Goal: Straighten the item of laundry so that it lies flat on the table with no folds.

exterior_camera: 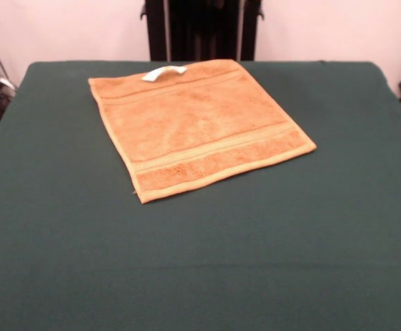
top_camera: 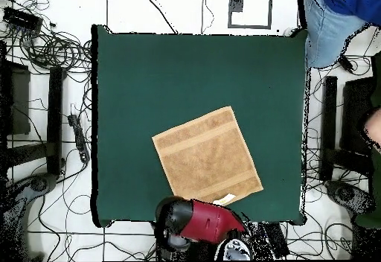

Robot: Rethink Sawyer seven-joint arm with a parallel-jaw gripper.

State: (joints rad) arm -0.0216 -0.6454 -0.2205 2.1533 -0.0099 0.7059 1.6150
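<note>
1. The small square orange-tan terry towel [exterior_camera: 199, 127] lies spread flat on the dark green felt-topped bench [exterior_camera: 269, 248], turned askew so its corners point toward the bench's sides. In the overhead view the towel [top_camera: 207, 155] sits toward the bench edge nearest the robot, a little to the right of the bench's middle.
2. The towel's small white label [exterior_camera: 163, 73] sticks out from the towel edge closest to the robot's black pedestal [exterior_camera: 201, 29].
3. The red and black arm [top_camera: 199, 222] is drawn back beyond the bench edge, just beside the towel's labelled corner [top_camera: 225, 199] in the overhead view; it touches nothing on the bench.
4. The jaws themselves are not visible in either view, so I cannot tell whether they are apart or together.
5. Around the towel the bench [top_camera: 149, 73] is bare green cloth, widest on the side away from the robot.
6. A person in blue [top_camera: 331, 17] stands off the bench's far right corner in the overhead view.
</note>
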